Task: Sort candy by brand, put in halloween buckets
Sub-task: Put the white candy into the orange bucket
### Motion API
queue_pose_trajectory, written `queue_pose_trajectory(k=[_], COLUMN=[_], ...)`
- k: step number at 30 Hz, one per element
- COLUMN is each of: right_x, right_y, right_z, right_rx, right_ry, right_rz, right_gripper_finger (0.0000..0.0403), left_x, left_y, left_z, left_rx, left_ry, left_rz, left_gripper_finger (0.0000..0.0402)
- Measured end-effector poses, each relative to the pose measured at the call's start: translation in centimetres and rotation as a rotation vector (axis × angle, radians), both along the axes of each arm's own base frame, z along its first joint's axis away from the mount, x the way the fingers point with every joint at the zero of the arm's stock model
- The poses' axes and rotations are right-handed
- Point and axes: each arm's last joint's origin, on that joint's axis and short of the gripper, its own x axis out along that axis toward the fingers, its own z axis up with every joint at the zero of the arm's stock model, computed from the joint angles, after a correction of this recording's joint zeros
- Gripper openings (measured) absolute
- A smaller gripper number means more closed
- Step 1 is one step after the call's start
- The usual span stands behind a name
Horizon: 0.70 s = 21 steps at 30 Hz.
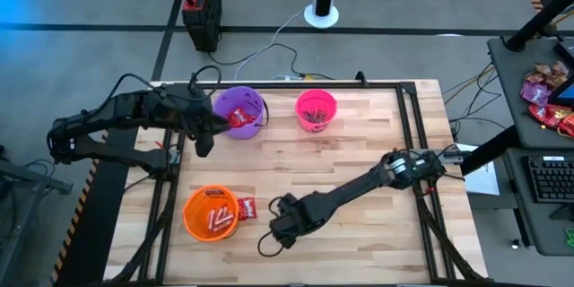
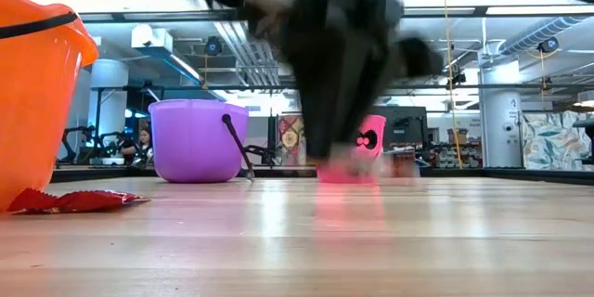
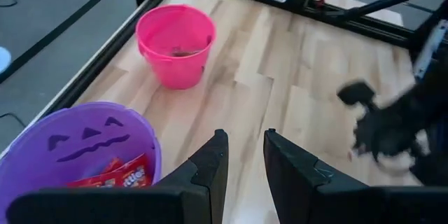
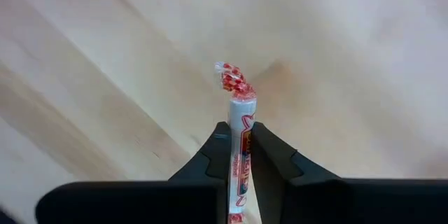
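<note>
My right gripper hangs over the table's near middle, just right of the orange bucket, and is shut on a thin white-and-pink candy stick. Pinkish sticks lie in the orange bucket, and a red packet lies flat on the table against its right side. The purple bucket holds red packets. Dark sticks lie in the pink bucket. My left gripper is open and holds nothing, hovering beside the purple bucket's near-left side. My right gripper pinches the candy stick between its two fingers at the stick's middle. The stick lies along the fingers. Its twisted red-and-white end sticks out past the fingertips over the wood. The fingers point down at the table; whether the stick touches the table I cannot tell.
The three buckets stand on the wooden table: purple and pink along the far edge, orange near the near-left corner. A black frame rail runs around the table. In the low view the right arm shows blurred in front of the pink bucket.
</note>
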Motion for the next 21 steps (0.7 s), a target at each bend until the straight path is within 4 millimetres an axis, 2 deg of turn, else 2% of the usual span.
queue_pose_trajectory(k=[3, 6, 9, 13, 16, 19, 21], right_x=[-0.9, -0.9, 0.2, 2.9, 5.8, 8.2, 9.2], right_y=[-1.0, -2.1, -3.2, -4.5, -5.4, -6.1, -6.8], right_z=[3.4, 6.4, 9.5, 12.6, 13.2, 12.2, 10.9], right_rx=[-0.072, -0.157, -0.250, -0.309, -0.284, -0.256, -0.260], right_ry=[-0.059, -0.195, -0.428, -0.757, -1.020, -1.236, -1.258], right_rz=[0.000, 0.013, 0.062, 0.183, 0.342, 0.512, 0.519], right_gripper_finger=[0.0025, 0.0024, 0.0024, 0.0024, 0.0024, 0.0024, 0.0025], left_x=[-0.6, -1.5, -2.4, -3.6, -4.5, -5.2, -5.6], left_y=[-0.4, -1.0, -1.7, -2.1, -2.1, -2.1, -2.1], left_z=[0.3, 0.7, 1.1, 1.6, 2.0, 2.3, 2.6], left_rx=[-0.017, -0.046, -0.098, -0.160, -0.167, -0.164, -0.172], left_ry=[-0.025, -0.063, -0.102, -0.149, -0.186, -0.215, -0.233], left_rz=[-0.026, -0.069, -0.098, -0.076, -0.053, -0.040, -0.034], left_gripper_finger=[0.0076, 0.0076, 0.0075, 0.0075, 0.0075, 0.0075, 0.0075])
